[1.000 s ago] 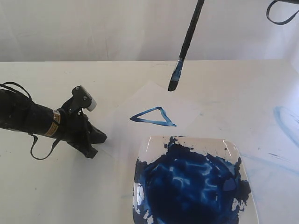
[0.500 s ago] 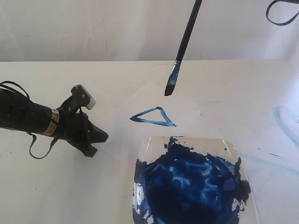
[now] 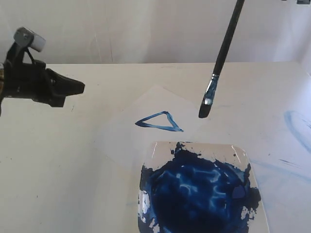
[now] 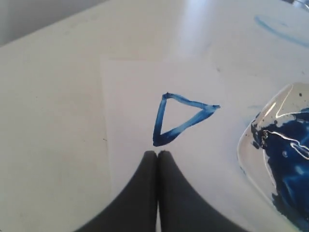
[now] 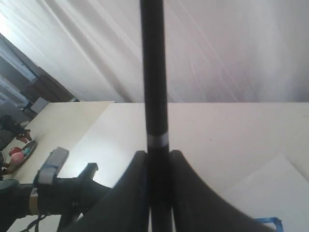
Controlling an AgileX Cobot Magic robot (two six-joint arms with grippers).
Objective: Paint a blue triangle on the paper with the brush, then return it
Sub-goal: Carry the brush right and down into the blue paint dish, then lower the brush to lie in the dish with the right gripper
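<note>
The blue triangle (image 3: 159,122) lies on the white paper (image 3: 146,104) at the table's middle. Above the paper's right side hangs the tilted black-handled brush (image 3: 223,53), its blue-stained tip near the dish's far edge. My right gripper (image 5: 158,154) is shut on the brush handle (image 5: 153,72); this gripper is above the exterior view's top edge. My left gripper (image 3: 73,87) hovers shut and empty at the far left, raised off the table. In the left wrist view its tips (image 4: 158,153) point at the triangle (image 4: 181,118) on the paper (image 4: 130,96).
A white square dish (image 3: 240,151) smeared with dark blue paint sits at the front, just below the paper; its rim (image 4: 246,145) shows in the left wrist view. Pale blue smears (image 3: 296,126) mark the table at right.
My left arm has lifted off the table beside the paper and drawn back up and left. The brush has shifted right and slightly lower, from above the triangle toward the dish.
</note>
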